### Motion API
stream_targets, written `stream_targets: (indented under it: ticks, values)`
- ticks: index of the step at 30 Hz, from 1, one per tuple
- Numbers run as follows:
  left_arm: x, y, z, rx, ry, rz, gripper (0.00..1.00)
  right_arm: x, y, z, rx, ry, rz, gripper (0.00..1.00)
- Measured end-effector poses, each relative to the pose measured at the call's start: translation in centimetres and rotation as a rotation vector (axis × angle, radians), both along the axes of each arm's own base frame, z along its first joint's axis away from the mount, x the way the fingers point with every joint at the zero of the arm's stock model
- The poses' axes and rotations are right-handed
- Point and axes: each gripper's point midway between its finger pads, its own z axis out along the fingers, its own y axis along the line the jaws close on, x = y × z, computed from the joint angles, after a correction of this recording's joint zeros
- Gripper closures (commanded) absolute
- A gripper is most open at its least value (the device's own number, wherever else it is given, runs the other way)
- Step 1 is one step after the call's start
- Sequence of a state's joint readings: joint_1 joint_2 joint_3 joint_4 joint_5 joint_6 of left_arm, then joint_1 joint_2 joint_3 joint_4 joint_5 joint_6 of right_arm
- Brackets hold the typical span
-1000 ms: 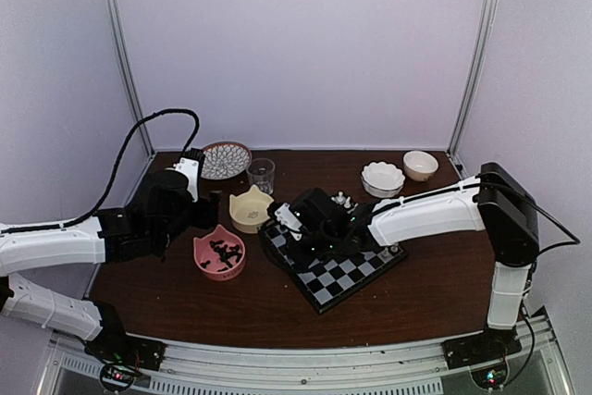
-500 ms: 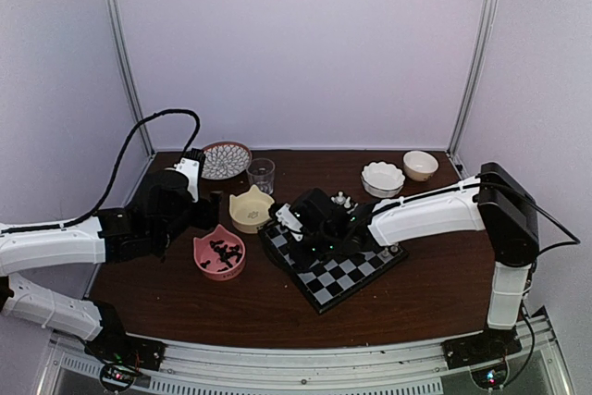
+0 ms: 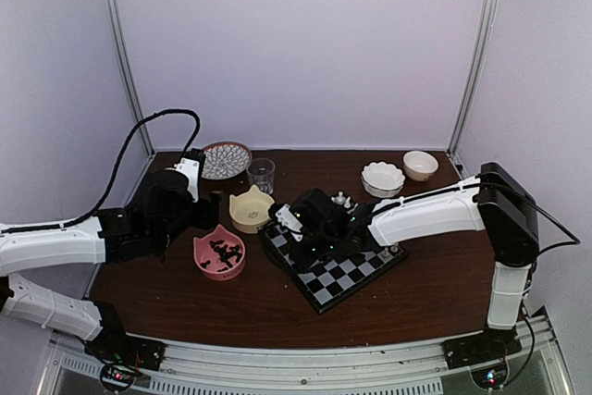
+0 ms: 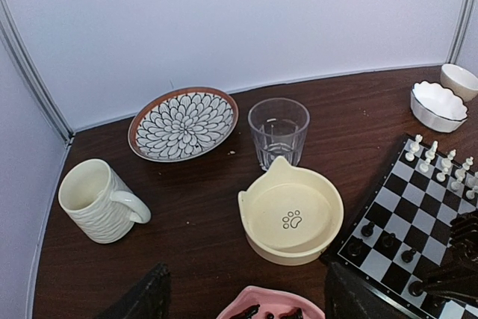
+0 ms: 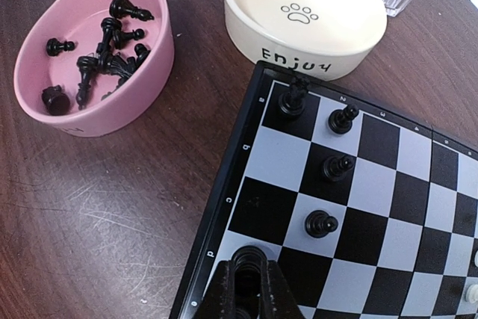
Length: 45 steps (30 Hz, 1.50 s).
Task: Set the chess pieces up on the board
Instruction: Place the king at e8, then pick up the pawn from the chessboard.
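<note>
Right wrist: tiny glossy black chess pieces (image 5: 321,223).

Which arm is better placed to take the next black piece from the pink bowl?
Left. The left end effector is open and hangs close by the pink bowl. The right end effector is shut, apparently on a black piece, over the board.

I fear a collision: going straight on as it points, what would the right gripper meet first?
Probably the board, near its border; the black piece in the right gripper would touch it first. Depth unclear.
</note>
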<state>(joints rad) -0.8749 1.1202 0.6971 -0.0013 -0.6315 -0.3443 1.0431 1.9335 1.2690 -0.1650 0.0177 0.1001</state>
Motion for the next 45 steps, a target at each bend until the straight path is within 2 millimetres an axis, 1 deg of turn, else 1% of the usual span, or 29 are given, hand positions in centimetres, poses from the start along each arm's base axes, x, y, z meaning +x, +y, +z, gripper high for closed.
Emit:
stream_targets:
  ticks: [2, 5, 11, 13, 15, 17, 22, 23, 25, 27, 30, 35, 38, 40, 42, 45]
  values:
    - [0.0, 0.0, 0.0, 0.0, 0.0, 0.0, 0.3, 0.0, 0.0, 0.0, 0.0, 0.001, 0.002, 0.81]
    - [0.0, 0.0, 0.0, 0.001, 0.0, 0.0, 0.29, -0.1, 0.0, 0.0, -0.001, 0.0, 0.006, 0.73]
    - [0.0, 0.0, 0.0, 0.002, 0.0, 0.0, 0.29, -0.1, 0.1, 0.0, 0.001, 0.002, 0.007, 0.7]
    - [0.0, 0.0, 0.0, 0.001, 0.0, -0.001, 0.29, -0.2, -0.1, 0.3, 0.003, 0.0, 0.006, 0.67]
    - [0.0, 0.0, 0.0, 0.001, 0.0, -0.001, 0.29, -0.2, -0.4, 1.2, 0.011, -0.011, 0.001, 0.64]
    - [0.0, 0.0, 0.0, 0.002, 0.0, 0.0, 0.29, -0.3, -0.9, 2.6, 0.024, -0.028, -0.006, 0.63]
    - [0.0, 0.0, -0.1, 0.005, 0.002, -0.001, 0.29, -0.5, -2.7, 7.7, 0.102, -0.101, -0.04, 0.62]
    - [0.0, 0.0, -0.2, 0.006, 0.003, 0.0, 0.29, -0.5, -3.1, 8.4, 0.114, -0.113, -0.05, 0.62]
    - [0.1, -0.1, -0.3, 0.009, 0.005, -0.001, 0.29, -0.7, -4.0, 8.9, 0.121, -0.127, -0.069, 0.63]
    - [0.1, -0.1, -0.4, 0.014, 0.008, -0.002, 0.29, -0.7, -4.9, 8.2, 0.101, -0.13, -0.093, 0.63]
    - [0.1, -0.1, -0.6, 0.019, 0.01, -0.002, 0.29, -0.6, -6.0, 6.4, 0.055, -0.11, -0.128, 0.64]
    - [0.1, -0.3, -0.7, 0.018, 0.013, -0.009, 0.29, -0.1, -6.5, 3.5, 0.007, -0.065, -0.172, 0.64]
    - [0.0, -0.5, -0.7, 0.015, 0.017, -0.02, 0.29, -0.3, -6.9, 1.5, -0.027, -0.037, -0.185, 0.64]
    - [0.0, -0.6, -0.8, 0.013, 0.02, -0.026, 0.29, -0.4, -7.2, 0.6, -0.045, -0.021, -0.192, 0.64]
    - [0.0, -0.6, -0.8, 0.013, 0.022, -0.03, 0.29, -0.5, -7.4, 0.0, -0.056, -0.01, -0.199, 0.65]
    - [0.0, -0.8, -1.0, 0.016, 0.027, -0.034, 0.29, -0.5, -7.5, -0.1, -0.055, -0.004, -0.21, 0.66]
